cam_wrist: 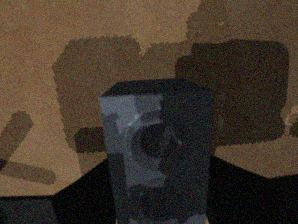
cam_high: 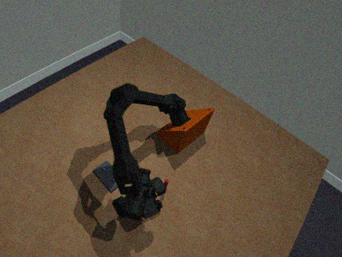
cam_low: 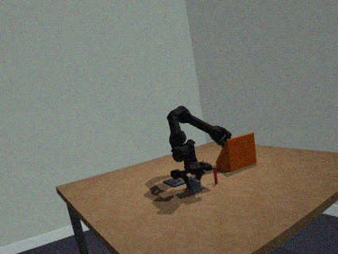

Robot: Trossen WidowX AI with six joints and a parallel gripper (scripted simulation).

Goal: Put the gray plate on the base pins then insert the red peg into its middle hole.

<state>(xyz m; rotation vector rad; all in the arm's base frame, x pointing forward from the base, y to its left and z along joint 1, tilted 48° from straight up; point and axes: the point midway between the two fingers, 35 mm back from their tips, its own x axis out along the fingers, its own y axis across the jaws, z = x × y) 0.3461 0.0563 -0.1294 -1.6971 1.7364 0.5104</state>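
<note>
The gray plate (cam_wrist: pixel 185 115) (cam_low: pixel 194 186) is a thick bar with round holes. It stands low at the table, between the fingers. My gripper (cam_wrist: pixel 154 154) (cam_low: pixel 193 178) points down and is shut on it; both fingers meet its long sides. In the top view the arm hides the plate and fingertips. The dark flat base (cam_high: pixel 105 175) (cam_low: pixel 174 182) lies beside the gripper; its pins are too small to make out clearly. The red peg (cam_high: pixel 166 182) (cam_low: pixel 216 176) stands upright on the other side of the gripper, clear of the fingers.
An orange wedge-shaped block (cam_high: pixel 193 132) (cam_low: pixel 240 152) stands beyond the peg, near the arm's mount. The brown table (cam_high: pixel 241 169) (cam_low: pixel 254 210) carries everything. The arm's dark shadows fall around the base and the plate.
</note>
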